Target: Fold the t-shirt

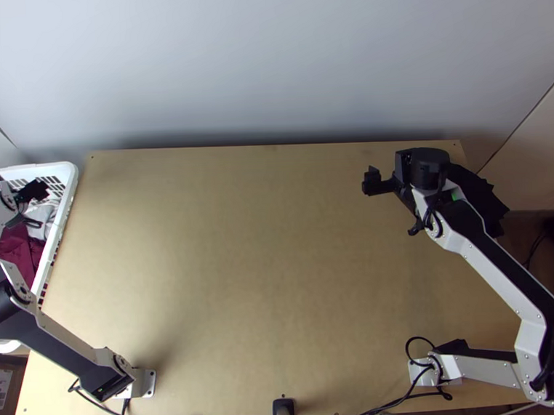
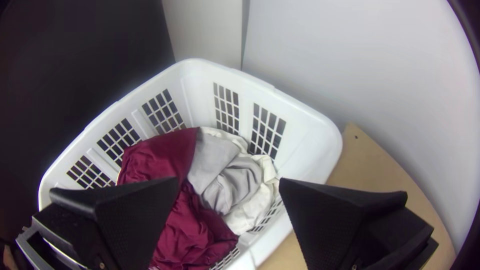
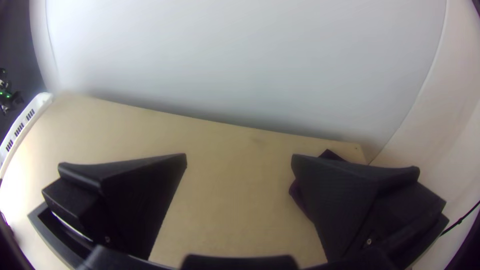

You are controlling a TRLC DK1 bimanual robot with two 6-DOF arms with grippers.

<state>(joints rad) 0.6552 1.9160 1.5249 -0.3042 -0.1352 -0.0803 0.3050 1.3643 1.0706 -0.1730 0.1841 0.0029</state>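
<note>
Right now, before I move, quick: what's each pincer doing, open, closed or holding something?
Left pincer: open, holding nothing, over the laundry basket.
Right pincer: open, holding nothing, above the table.

One light wooden table (image 1: 249, 245); at its left edge, one white slotted laundry basket (image 1: 71, 178) containing maroon cloth (image 1: 31, 251) and pale grey cloth (image 1: 44, 214), bunched, left gripper (image 1: 37, 207) above. Right gripper (image 1: 393, 205) above the table's far right part; beside its arm, one black item (image 1: 482, 194), possibly cloth, partly hidden.
</note>
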